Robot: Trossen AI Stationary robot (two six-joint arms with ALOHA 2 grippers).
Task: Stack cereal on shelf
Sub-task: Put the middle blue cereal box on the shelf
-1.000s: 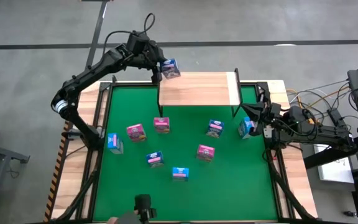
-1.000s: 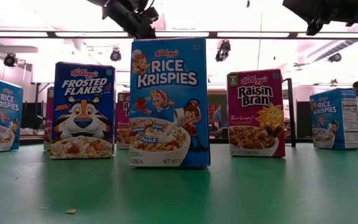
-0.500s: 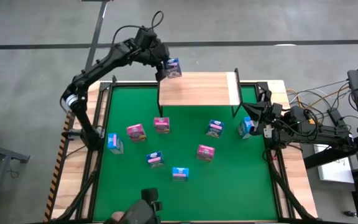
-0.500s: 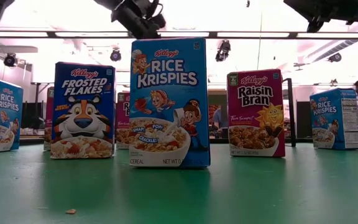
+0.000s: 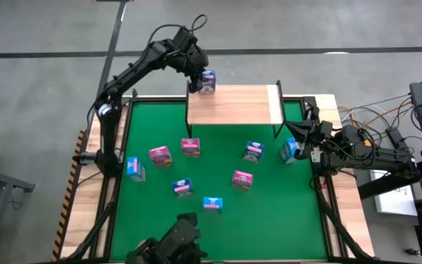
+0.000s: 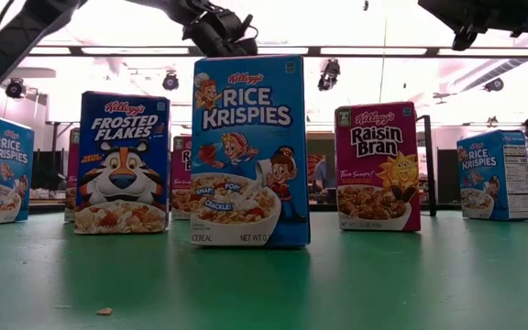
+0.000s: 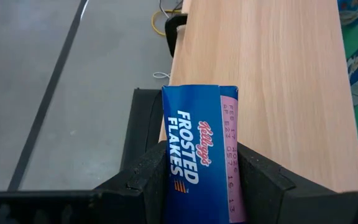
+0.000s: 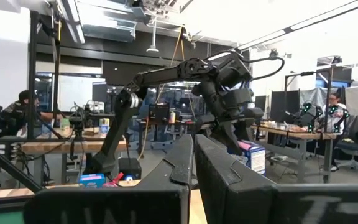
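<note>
Frosted Flakes box (image 7: 201, 162) clamped in left gripper (image 5: 200, 79), over left end of shelf (image 5: 233, 105). Eight more cereal boxes (image 5: 189, 147) standing on green table (image 5: 269, 213). Right gripper (image 5: 299, 132) clenched empty, parked at table's right edge beside blue box (image 5: 289, 149).

I see glossy printed cardboard on the Frosted Flakes box (image 7: 201, 165), smooth pale wood grain on the shelf (image 7: 278, 74), and matt green table (image 5: 160, 227).

Grey concrete floor (image 5: 35, 44) surrounds the table; ceiling strip lights (image 6: 356, 50) glow, and desks (image 8: 48, 146) stand behind.
</note>
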